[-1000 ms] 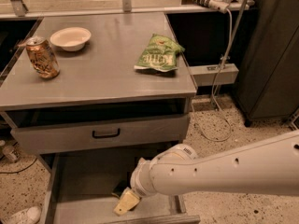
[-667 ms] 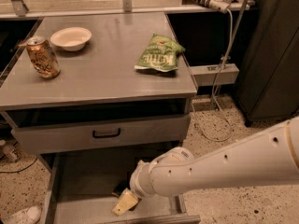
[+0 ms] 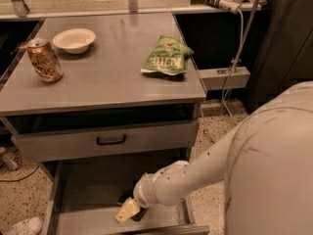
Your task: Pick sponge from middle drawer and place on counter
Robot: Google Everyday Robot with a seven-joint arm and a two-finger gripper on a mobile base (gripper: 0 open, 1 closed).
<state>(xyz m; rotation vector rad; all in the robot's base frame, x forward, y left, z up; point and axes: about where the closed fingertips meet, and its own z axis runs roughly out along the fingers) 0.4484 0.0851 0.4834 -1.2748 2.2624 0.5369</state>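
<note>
Arm (image 3: 205, 173) reaches down from the right, into the open middle drawer (image 3: 85, 185). Large white arm body fills the lower right corner.

Gripper (image 3: 132, 207) sits low in the drawer, near its front edge and slightly right of centre. Jaws open. The gripper is tilted, yellowish part toward the camera and one corner pointing down at the drawer floor. Cannot tell whether that corner touches the floor.

The drawer is pulled well out below a closed drawer front (image 3: 63, 143) with a black handle (image 3: 111, 140). The visible floor is bare grey metal apart from the gripper.

Counter (image 3: 107, 80) above:
- can (image 3: 44, 60) near the left edge, upright, slightly leaning
- white bowl (image 3: 74, 39) just behind and right of the can, apart from it
- green chip bag (image 3: 167, 57) lying flat toward the right edge, well apart from the bowl

White shoe (image 3: 22, 226) on the speckled floor at lower left, beside the drawer. A white cable (image 3: 238, 43) hangs down to the right of the cabinet.
</note>
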